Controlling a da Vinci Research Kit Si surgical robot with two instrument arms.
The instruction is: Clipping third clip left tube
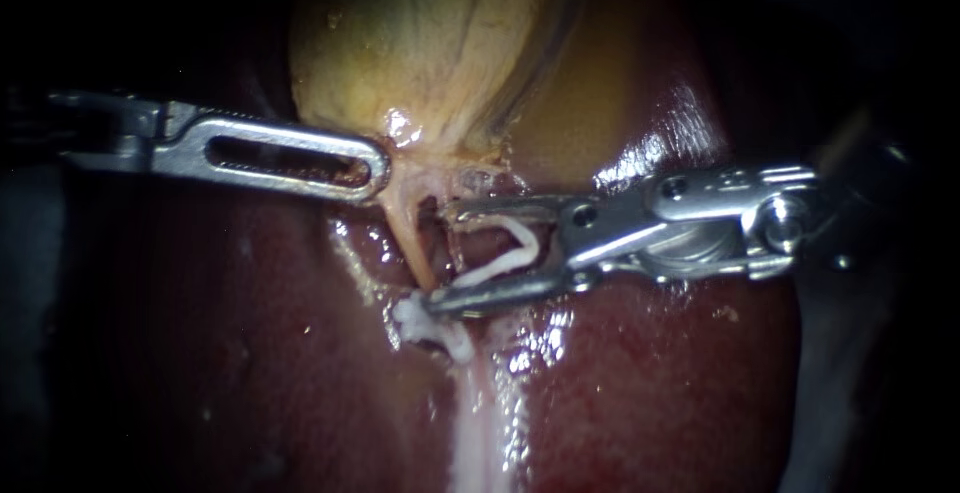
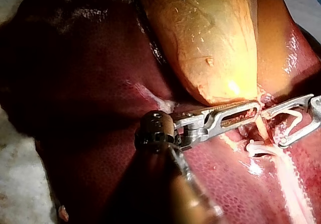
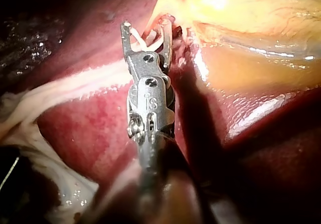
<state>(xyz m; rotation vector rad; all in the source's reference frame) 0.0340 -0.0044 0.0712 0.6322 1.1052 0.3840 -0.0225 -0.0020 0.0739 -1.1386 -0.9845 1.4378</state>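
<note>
Clip (image 1: 500, 256), white and open, is held between the wide-spread jaws of the right instrument (image 1: 438, 257) at view centre, with the jaw tips just beside the tube (image 1: 412, 238) at their 9 o'clock. An applied clip (image 1: 420, 321) sits on the tube at 7 o'clock of those tips. The left instrument (image 1: 372, 167) has its jaws clenched on the gallbladder (image 1: 420, 43) neck, above the liver (image 1: 250, 353).

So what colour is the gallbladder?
Yellowish tan; the gallbladder shows best in the left wrist view.
</note>
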